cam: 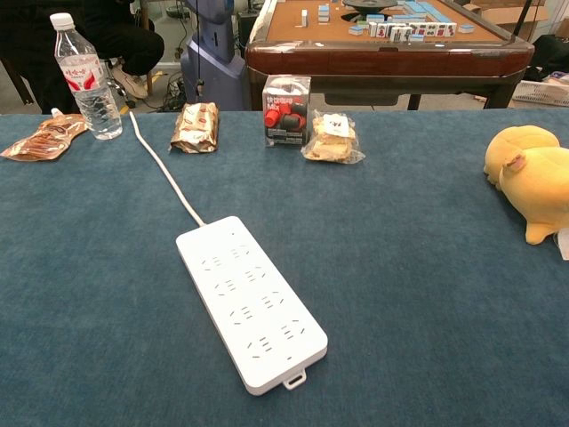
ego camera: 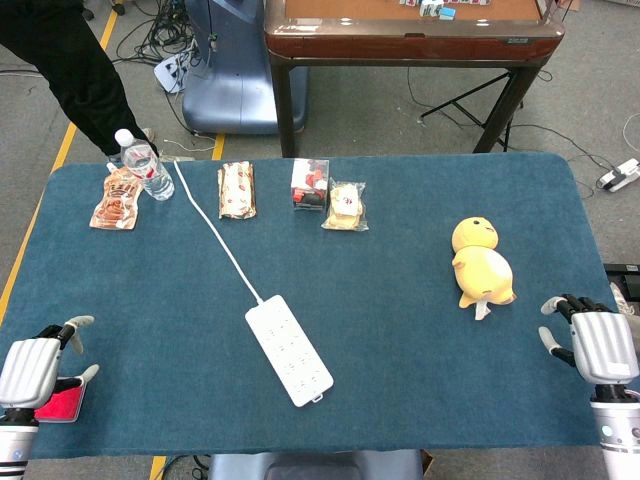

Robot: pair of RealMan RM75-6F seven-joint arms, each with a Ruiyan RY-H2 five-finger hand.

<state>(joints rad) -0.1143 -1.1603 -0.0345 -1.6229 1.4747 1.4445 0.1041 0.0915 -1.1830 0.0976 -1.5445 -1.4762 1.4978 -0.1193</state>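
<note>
White power strip (cam: 252,301) lies diagonally, cord end far-left, between the empty, spread left hand (ego camera: 35,368) and right hand (ego camera: 598,343).

Looks like a robot test lab or workshop: grey carpet floor with loose cables (ego camera: 165,35) and yellow tape line (ego camera: 70,130), blue-covered table (ego camera: 420,330), mahjong table (ego camera: 410,30) behind, white power strip (ego camera: 288,350) laid out.

A water bottle (ego camera: 145,166) stands beside snack packets (ego camera: 237,190) and a power strip (ego camera: 289,350).
</note>
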